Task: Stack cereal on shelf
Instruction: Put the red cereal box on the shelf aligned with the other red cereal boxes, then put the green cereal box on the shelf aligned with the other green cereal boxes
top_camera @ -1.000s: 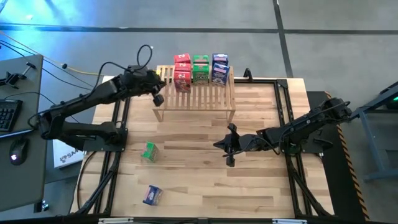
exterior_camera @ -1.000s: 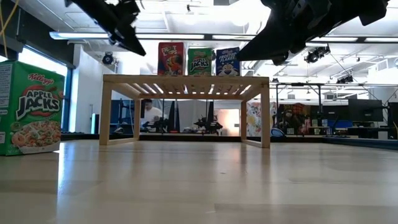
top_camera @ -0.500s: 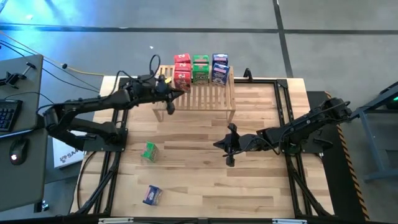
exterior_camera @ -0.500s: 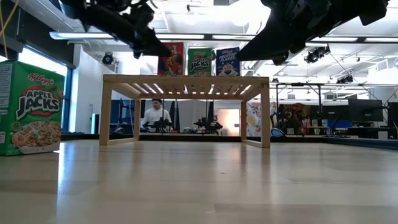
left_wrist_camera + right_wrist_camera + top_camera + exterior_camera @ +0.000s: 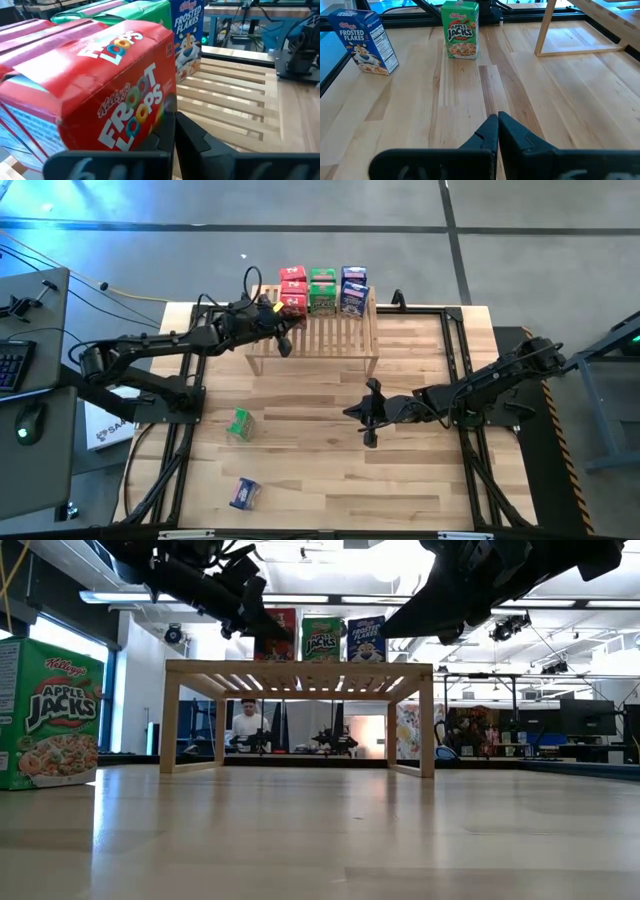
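Wooden planks of the bench [image 5: 320,470] carry the shelf [image 5: 340,335] at the far edge, where red, green and blue cereal boxes stand along its back. My left claw [image 5: 283,340] hovers over the shelf's left end, clenched empty beside a Froot Loops box [image 5: 100,95]. My right claw [image 5: 367,418] waits mid-bench, clenched. An Apple Jacks box [image 5: 240,424] and a Frosted Flakes box [image 5: 245,494] sit on the bench.

Froot Loops box [image 5: 100,95] (edge-cropped)
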Robot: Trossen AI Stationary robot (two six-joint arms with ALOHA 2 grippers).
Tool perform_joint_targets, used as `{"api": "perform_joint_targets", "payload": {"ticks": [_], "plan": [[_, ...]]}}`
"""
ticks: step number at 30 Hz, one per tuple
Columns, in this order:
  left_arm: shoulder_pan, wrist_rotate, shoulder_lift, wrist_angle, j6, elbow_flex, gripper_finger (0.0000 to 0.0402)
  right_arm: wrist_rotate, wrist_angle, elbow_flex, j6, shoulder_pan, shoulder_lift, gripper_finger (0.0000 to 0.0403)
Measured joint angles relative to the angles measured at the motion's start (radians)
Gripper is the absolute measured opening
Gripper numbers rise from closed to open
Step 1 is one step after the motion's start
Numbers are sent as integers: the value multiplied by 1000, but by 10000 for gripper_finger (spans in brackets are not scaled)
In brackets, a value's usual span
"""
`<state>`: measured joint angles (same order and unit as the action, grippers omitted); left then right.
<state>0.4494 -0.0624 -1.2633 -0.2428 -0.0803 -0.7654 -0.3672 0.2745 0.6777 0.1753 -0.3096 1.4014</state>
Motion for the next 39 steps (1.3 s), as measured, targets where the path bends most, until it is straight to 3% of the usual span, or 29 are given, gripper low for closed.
{"api": "perform_joint_targets", "payload": {"ticks": [12,19,25,30,34,39], "plan": [[30,-2,0,-10,1,0,0,0,0,0,2,0,0,0],[-46,37,77,69,49,-5,0,0,0,0,0,0,0,0],[-180,39,201,361,148,-68,1,0,0,0,0,0,0,0],[-305,-20,226,733,301,-189,1,1,0,0,3,0,0,0],[-391,-101,191,1099,527,-306,21,8,0,0,3,-2,0,0],[-471,-54,136,1449,894,-415,82,9,-1,0,-5,-19,0,0]]}}
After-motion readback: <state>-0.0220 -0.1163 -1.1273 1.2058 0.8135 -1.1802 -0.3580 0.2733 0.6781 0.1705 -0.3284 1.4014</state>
